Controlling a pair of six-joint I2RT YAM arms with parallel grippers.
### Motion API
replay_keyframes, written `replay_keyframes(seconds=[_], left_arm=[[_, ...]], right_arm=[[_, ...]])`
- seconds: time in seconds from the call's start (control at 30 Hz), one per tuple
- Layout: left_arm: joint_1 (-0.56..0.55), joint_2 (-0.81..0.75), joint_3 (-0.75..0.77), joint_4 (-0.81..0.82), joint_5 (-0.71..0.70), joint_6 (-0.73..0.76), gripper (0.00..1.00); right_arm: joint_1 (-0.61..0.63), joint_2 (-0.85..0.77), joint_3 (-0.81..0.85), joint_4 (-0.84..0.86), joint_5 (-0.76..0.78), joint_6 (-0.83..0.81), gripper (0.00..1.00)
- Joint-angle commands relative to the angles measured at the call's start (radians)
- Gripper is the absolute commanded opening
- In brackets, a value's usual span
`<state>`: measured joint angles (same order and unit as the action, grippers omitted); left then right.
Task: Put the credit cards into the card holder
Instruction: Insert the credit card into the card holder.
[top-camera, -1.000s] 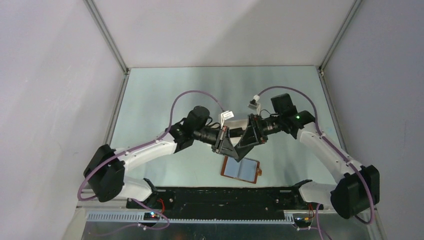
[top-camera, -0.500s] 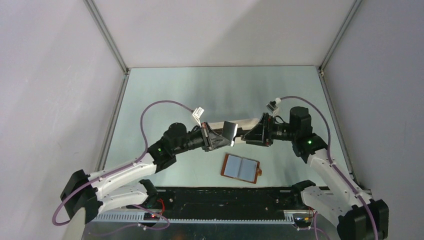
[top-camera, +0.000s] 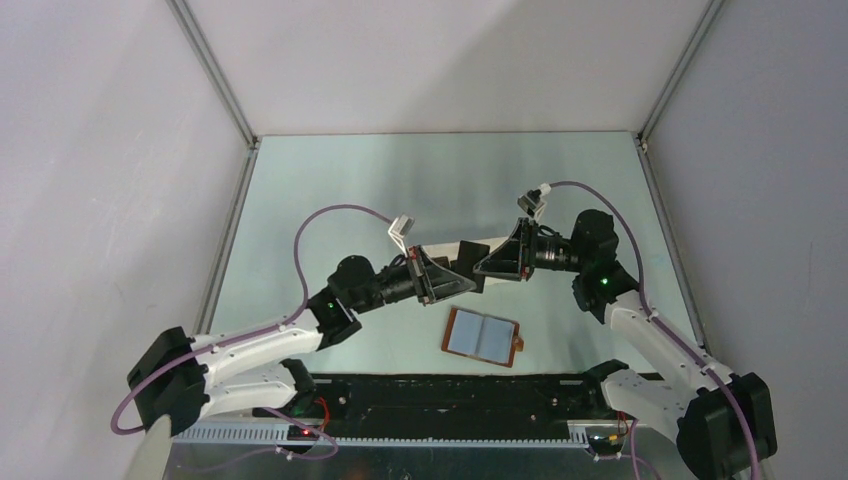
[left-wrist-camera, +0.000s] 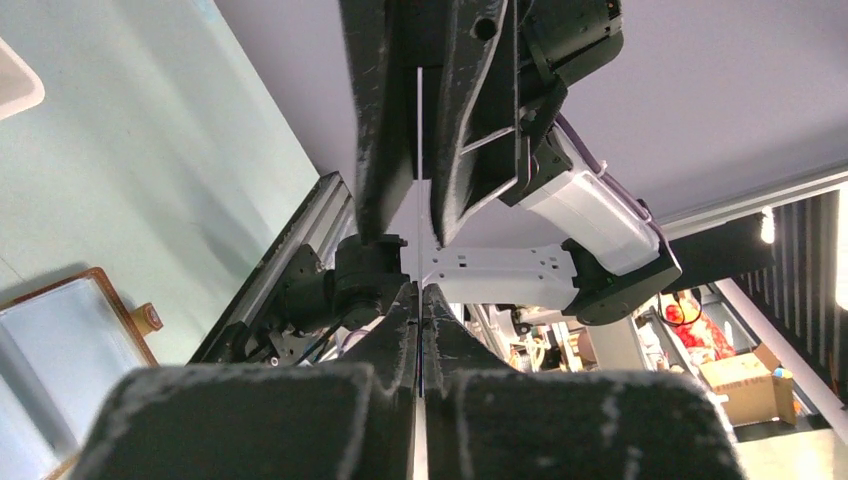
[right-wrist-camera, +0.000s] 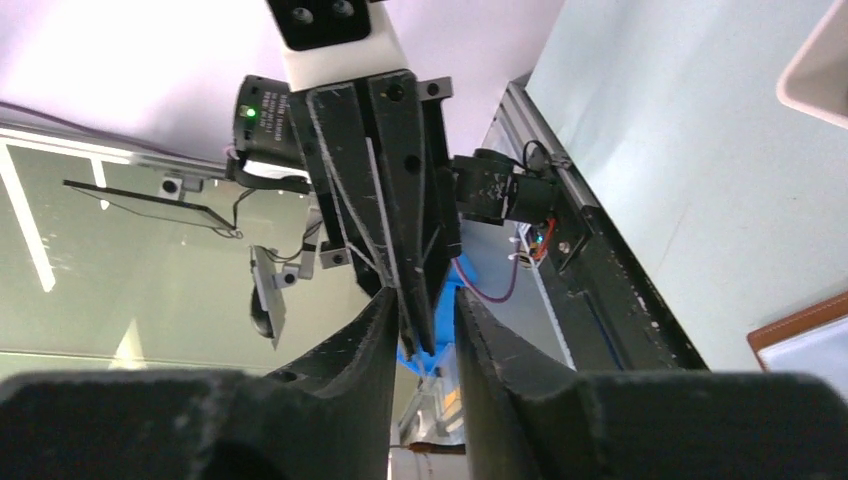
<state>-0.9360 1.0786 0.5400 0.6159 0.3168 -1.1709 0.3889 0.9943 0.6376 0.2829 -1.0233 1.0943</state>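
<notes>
1. The card holder (top-camera: 483, 337) lies open on the table (top-camera: 330, 200) near the bases, long axis left-right, snap tab pointing right.
2. Above it, the left gripper (top-camera: 470, 282) is clenched on a credit card (left-wrist-camera: 419, 150), whose face shows from above, as it did half a second ago.
3. The right gripper (top-camera: 484, 268) has closed in, its jaws part open astride the card.

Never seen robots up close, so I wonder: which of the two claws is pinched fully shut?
The left gripper: its fingers press flat on a thin credit card. The right gripper shows a gap between its fingers.
</notes>
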Motion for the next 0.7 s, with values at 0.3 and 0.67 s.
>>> replay_keyframes(seconds=[0.3,0.67], left_arm=[[-0.005,0.003,-0.044,0.07,-0.01,-0.008,0.75],[-0.003,-0.078,-0.112,-0.548,-0.375,-0.05,0.77]], right_arm=[[0.002,-0.013,0.019,-0.027,-0.01,-0.051,0.0],[0.005,-0.052,-0.032,-0.658,0.279,-0.489,0.0]])
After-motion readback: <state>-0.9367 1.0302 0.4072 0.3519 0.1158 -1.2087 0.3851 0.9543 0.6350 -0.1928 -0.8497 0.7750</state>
